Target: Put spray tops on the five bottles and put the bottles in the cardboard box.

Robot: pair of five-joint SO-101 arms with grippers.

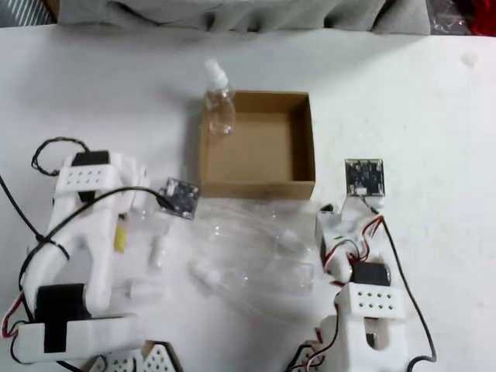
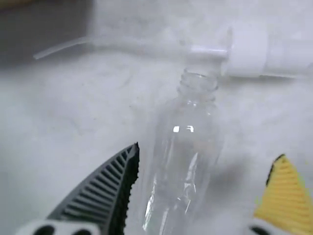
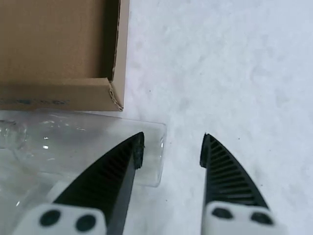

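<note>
The cardboard box sits open at the table's middle, and its corner is close ahead of my right gripper. One clear bottle with a spray top is at the box's far left corner. Several uncapped clear bottles lie in front of the box. My left gripper is open, with an uncapped bottle lying between its black and yellow fingers. A white spray top with its tube lies just past the bottle's neck. My right gripper is open over bare table, beside a lying bottle's base.
Loose white spray tops lie near the left arm, another among the bottles. The right arm stands just off the box's near right corner. Crumpled grey cloth runs along the far edge.
</note>
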